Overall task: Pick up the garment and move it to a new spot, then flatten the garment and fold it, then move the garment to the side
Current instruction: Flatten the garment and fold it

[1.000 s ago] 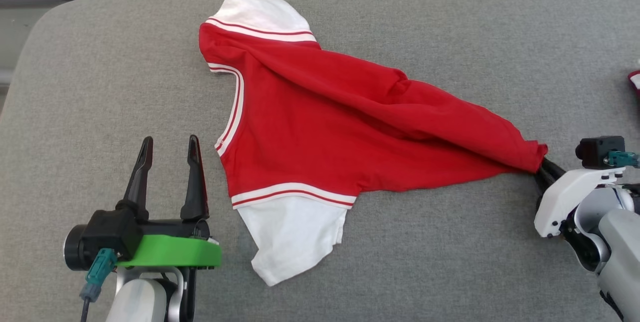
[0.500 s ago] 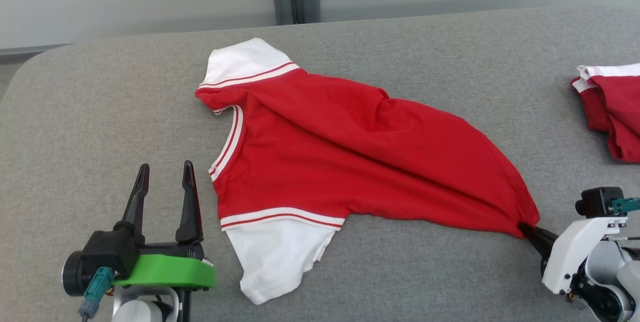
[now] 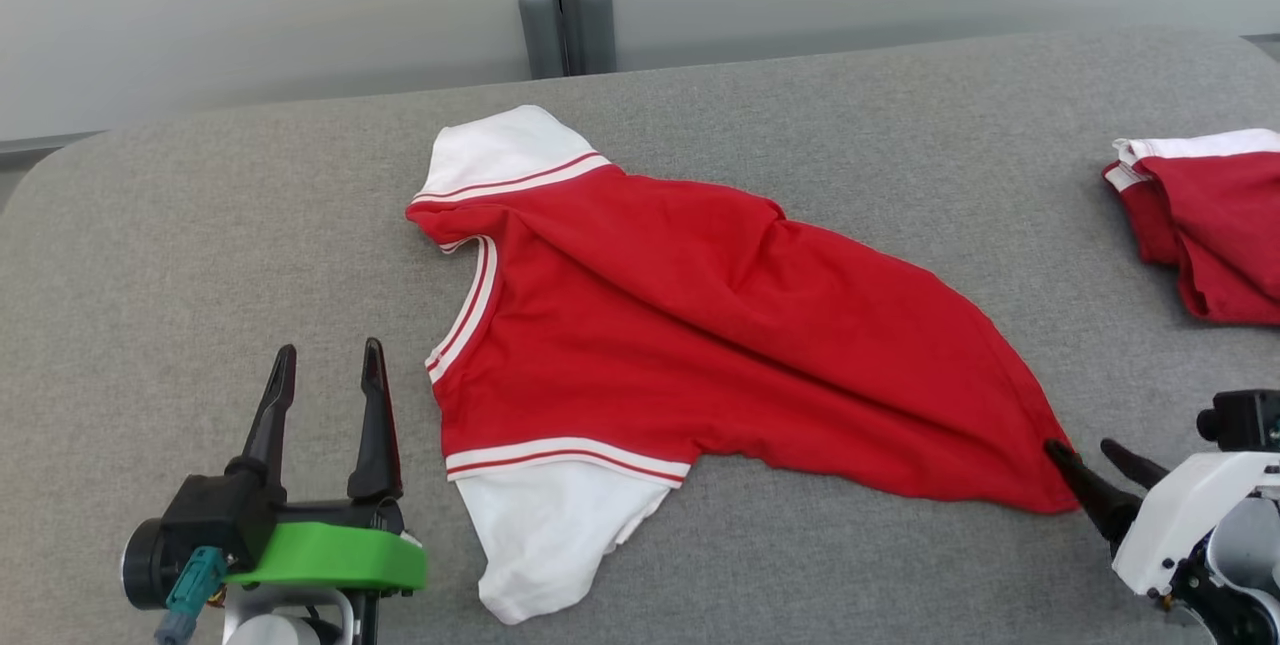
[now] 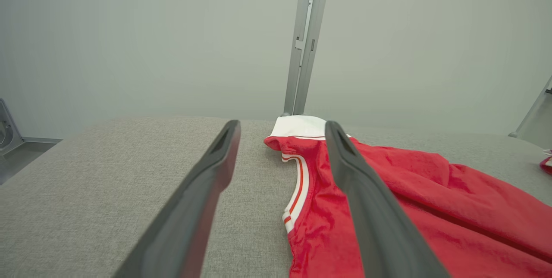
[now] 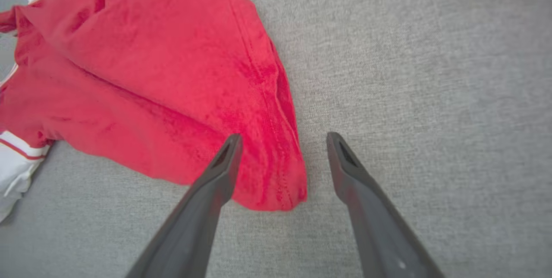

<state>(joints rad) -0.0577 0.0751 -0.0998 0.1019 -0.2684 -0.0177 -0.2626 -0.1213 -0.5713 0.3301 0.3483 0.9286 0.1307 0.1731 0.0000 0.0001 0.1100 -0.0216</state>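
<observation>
The garment (image 3: 690, 325) is a red shirt with white sleeves and striped trim, lying spread and creased on the grey padded table (image 3: 150, 255). Its hem is drawn out to a point at the lower right. My right gripper (image 3: 1082, 447) is open at that point, one fingertip touching the hem corner. In the right wrist view the garment (image 5: 151, 75) has its corner lying loose between the spread fingers of the right gripper (image 5: 283, 136). My left gripper (image 3: 328, 350) stands open and holds nothing, left of the collar. The left gripper (image 4: 282, 125) faces the garment (image 4: 431, 200) from beside the neckline.
A second red garment (image 3: 1210, 225) lies bunched at the table's right edge, and a sliver of it (image 4: 547, 163) shows in the left wrist view. Grey posts (image 3: 560, 25) stand behind the table's far edge, against a pale wall.
My right gripper has opened and let go of the hem corner, which now rests on the table. The head camera has tilted up, so the picture has shifted. The left gripper stays open.
</observation>
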